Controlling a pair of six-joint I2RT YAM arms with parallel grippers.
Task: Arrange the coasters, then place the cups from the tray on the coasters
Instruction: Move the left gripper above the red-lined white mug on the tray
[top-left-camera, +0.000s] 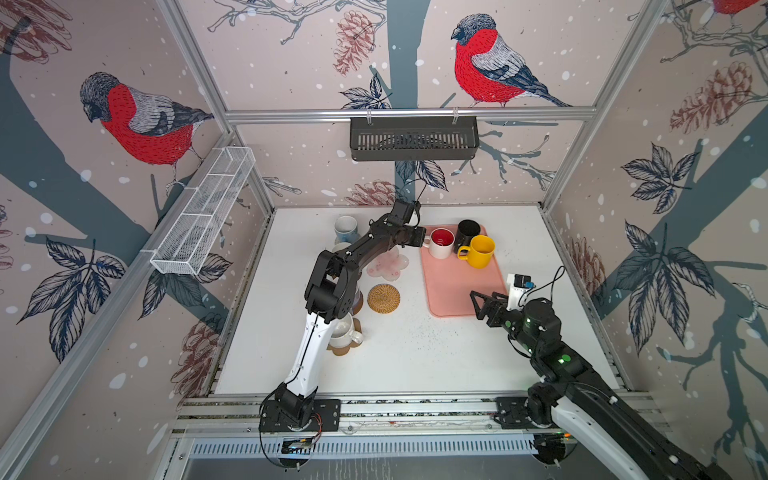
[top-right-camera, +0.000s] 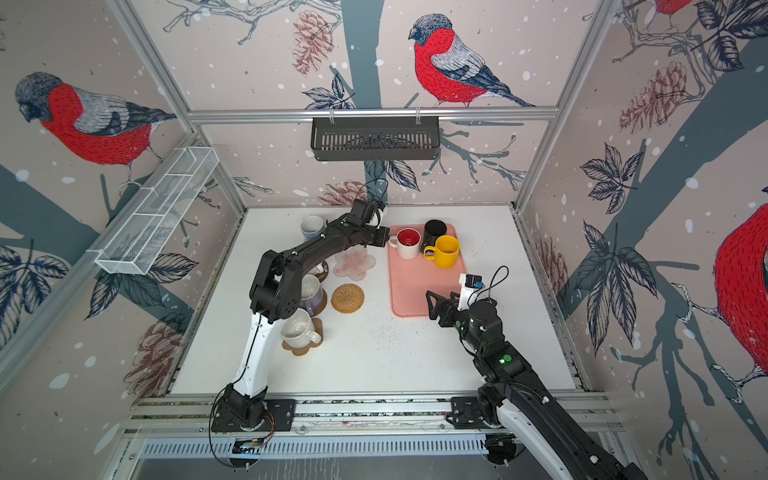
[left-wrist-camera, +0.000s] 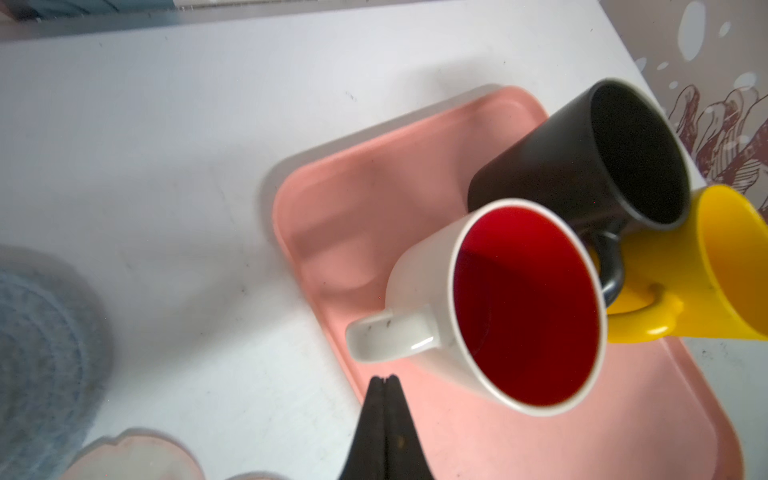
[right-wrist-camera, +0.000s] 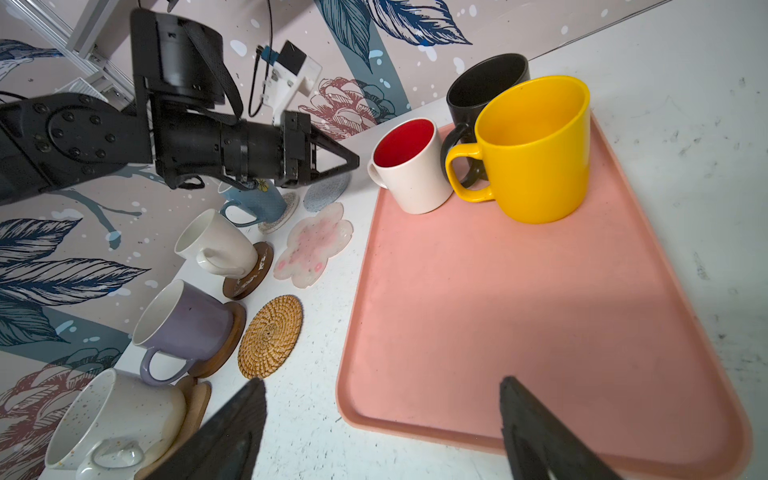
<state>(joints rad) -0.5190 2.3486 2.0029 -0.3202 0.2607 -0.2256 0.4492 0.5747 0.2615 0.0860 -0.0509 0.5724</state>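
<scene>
Along the left edge of the tabletop (top-left-camera: 415, 353) four cups stand on coasters. From the far end toward the near edge they are the light blue mug (right-wrist-camera: 257, 203) on the beige woven round (right-wrist-camera: 282, 216), the cream mug (right-wrist-camera: 216, 245) on a brown disc (right-wrist-camera: 253, 268), the lavender mug (right-wrist-camera: 183, 320) on the second brown disc (right-wrist-camera: 226, 345), and the speckled white mug (top-right-camera: 297, 328) on the cork flower (top-right-camera: 305, 348).

Just right of that row three coasters lie bare: the grey-blue woven round (right-wrist-camera: 326, 189) farthest back, then the pink flower coaster (top-left-camera: 388, 264), then the wicker round (top-left-camera: 383, 298).

The left gripper (left-wrist-camera: 384, 378) reaches above them toward the far edge, fingers pressed together with nothing between them. Its tip is just beside the handle of the white mug with red inside (top-left-camera: 441, 243), with a small gap showing.

That mug stands upright at the far left corner of the tray (top-left-camera: 457, 291), which lies right of the tabletop's middle. The black mug (top-left-camera: 467, 230) stands just right of it and farther back, and the yellow mug (top-left-camera: 480, 251) stands in front of the black one. All three are bunched at the tray's far end.

The right gripper (top-left-camera: 476, 305) hangs above the tray's near right corner, jaws spread wide, holding nothing.
</scene>
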